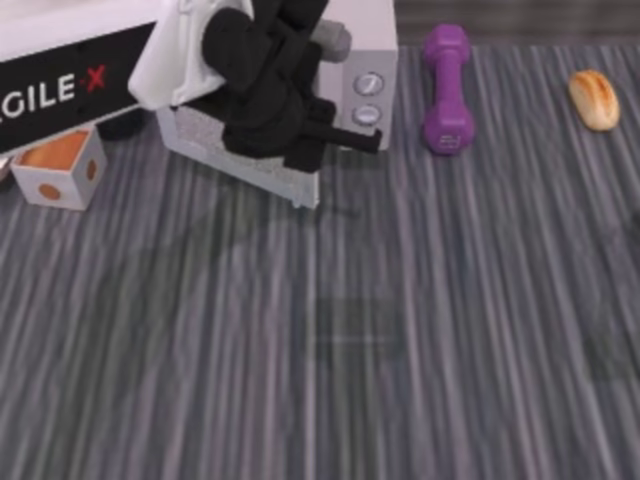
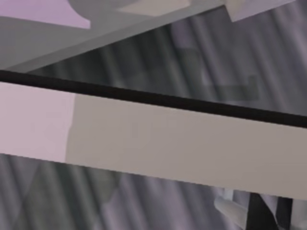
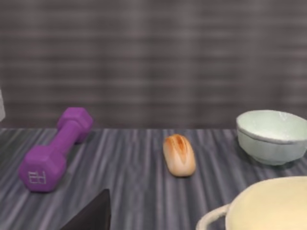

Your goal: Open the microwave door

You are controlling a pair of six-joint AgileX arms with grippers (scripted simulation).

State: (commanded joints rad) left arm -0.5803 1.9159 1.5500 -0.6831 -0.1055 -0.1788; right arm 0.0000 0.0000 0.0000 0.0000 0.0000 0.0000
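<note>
The white microwave [image 1: 360, 40] stands at the table's far edge, left of centre, with two round silver knobs [image 1: 368, 84] on its front panel. The microwave door [image 1: 200, 135], with its grey mesh window, is swung partly out from the front and angles toward the near side. My left gripper [image 1: 325, 145] reaches down over the door's free end, near the knob panel. The left wrist view shows a wide pale band of the door [image 2: 182, 139] from very close. My right gripper [image 3: 96, 213] is outside the top view and shows as a dark tip in its own wrist view.
A purple dumbbell [image 1: 446, 90] lies right of the microwave, and a bread roll [image 1: 594, 98] lies farther right. A white-and-orange cube [image 1: 60, 165] sits at the far left. The right wrist view shows a pale green bowl [image 3: 271, 136] and a cream vessel [image 3: 273, 206].
</note>
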